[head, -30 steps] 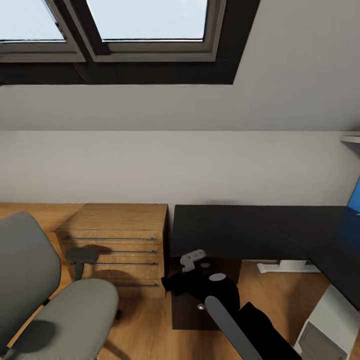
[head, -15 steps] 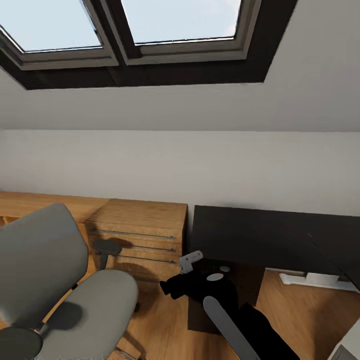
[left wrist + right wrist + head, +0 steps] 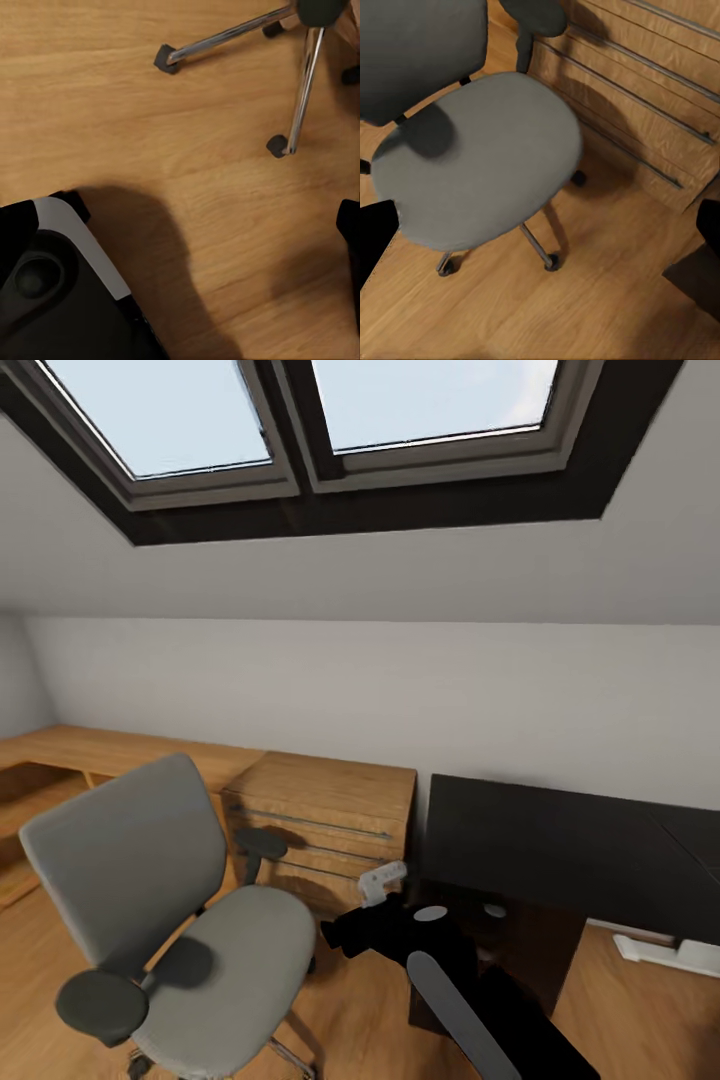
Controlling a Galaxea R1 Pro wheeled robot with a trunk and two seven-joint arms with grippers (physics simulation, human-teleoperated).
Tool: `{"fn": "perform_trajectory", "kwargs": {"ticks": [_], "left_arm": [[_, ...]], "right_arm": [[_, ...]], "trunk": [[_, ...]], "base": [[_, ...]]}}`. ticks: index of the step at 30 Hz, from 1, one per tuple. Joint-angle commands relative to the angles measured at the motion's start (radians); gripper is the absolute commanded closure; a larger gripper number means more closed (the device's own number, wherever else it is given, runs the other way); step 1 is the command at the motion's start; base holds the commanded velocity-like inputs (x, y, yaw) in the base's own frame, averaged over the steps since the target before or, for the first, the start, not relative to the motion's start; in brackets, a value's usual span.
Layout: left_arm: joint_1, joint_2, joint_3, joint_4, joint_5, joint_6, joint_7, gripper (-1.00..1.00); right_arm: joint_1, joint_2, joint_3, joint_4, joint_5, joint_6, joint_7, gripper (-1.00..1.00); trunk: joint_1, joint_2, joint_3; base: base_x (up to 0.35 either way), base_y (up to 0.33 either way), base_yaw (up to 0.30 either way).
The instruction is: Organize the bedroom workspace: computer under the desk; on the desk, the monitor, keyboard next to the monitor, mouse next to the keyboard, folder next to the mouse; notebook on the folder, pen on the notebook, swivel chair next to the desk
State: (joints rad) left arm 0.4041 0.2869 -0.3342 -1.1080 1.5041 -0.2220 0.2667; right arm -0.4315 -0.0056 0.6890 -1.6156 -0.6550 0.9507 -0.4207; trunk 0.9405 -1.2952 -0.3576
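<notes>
Head view: the swivel chair (image 3: 170, 930) is seen at 8 o'clock on the wood floor (image 3: 350, 1020), grey seat bare, black armrests at either side. A wooden drawer chest (image 3: 325, 830) with metal rail handles is placed just behind it, toward 6 o'clock centre, touching or nearly touching the end of the desk (image 3: 560, 850), whose black top runs out to 3 o'clock. The desk top as far as shown is bare. A low wooden bench or shelf (image 3: 90, 755) is seen along the wall at 9 o'clock. Skylight windows (image 3: 300, 420) are set in the sloped ceiling at 12 o'clock. The right arm (image 3: 450, 980) is seen rising from 5 o'clock, dark with a grey panel, standing between the camera and the gap between chest and desk.

Right wrist view: the chair seat (image 3: 480, 172) is seen from above, one armrest pad over it, chrome legs and casters beneath, the drawer fronts just beside. Dark shapes at the frame edges may be gripper fingers; whether the right gripper is released or clenched cannot be told.

Left wrist view: chrome chair legs with black casters (image 3: 169, 58) are seen on bare floor, and the robot's dark base (image 3: 60, 292) with its shadow. The left gripper's state cannot be told.
</notes>
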Motion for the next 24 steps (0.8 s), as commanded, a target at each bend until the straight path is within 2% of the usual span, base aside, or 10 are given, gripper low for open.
{"fn": "perform_trajectory", "kwargs": {"ticks": [1,12,20,24], "left_arm": [[-0.001,0.001,-0.005,-0.002,0.009,-0.008,0.003,-1.0],[-0.001,0.001,-0.004,-0.001,0.013,-0.008,0.003,-1.0],[-0.001,0.001,-0.005,0.0,0.013,-0.008,0.003,-1.0],[-0.001,0.001,-0.005,0.0,0.009,-0.008,0.003,-1.0]], "right_arm": [[-0.001,-0.001,0.001,-0.001,-0.009,0.002,-0.01,-1.0],[-0.001,-0.003,0.029,-0.001,-0.008,-0.003,-0.012,-1.0],[-0.001,-0.005,0.034,-0.001,-0.008,-0.004,-0.012,-1.0],[-0.001,-0.005,0.035,-0.001,-0.008,-0.005,-0.013,-1.0]], "trunk": [[0.0,-0.001,-0.001],[0.0,-0.001,-0.001],[0.0,-0.001,-0.001],[0.0,-0.001,-0.001]], "base": [[0.0,0.16,0.279],[0.0,0.252,0.279],[0.0,0.278,0.279],[0.0,0.153,0.279]]}}
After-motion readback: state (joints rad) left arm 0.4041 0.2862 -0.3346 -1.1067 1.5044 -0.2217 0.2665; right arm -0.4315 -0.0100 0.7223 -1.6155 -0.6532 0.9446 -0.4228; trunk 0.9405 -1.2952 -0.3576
